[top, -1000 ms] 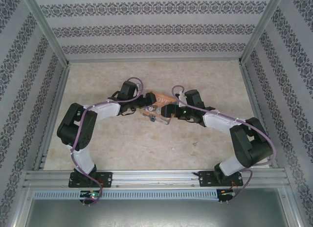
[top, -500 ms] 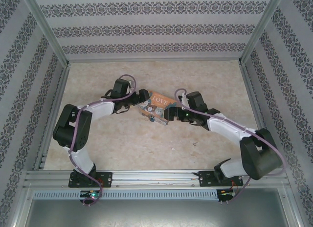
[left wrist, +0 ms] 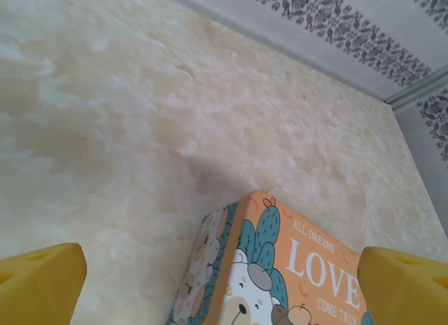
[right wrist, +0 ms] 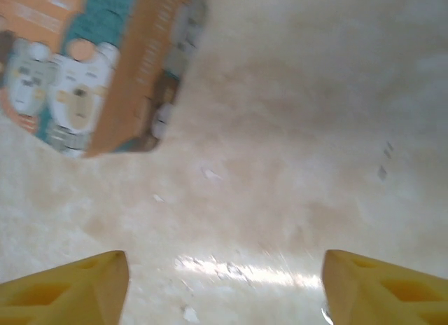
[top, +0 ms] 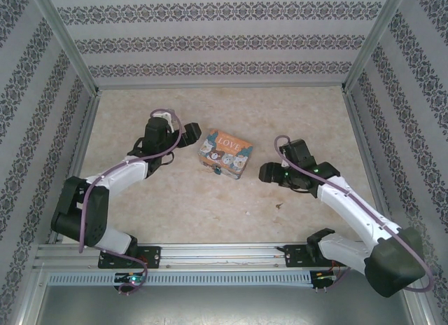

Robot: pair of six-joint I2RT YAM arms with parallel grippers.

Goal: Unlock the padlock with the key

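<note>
Left gripper (left wrist: 222, 286) gaping wide just left of the tin (left wrist: 294, 269), right gripper (right wrist: 224, 290) also gaping, tin sitting ahead-left of it, padlock (top: 218, 171) touching the tin.

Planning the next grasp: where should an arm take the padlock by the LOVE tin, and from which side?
The padlock sits against the near long wall of the tin, so come from the near side, low, jaws either side of its blue body. The shackle is too small here to judge; the body looks the surer grip.
</note>
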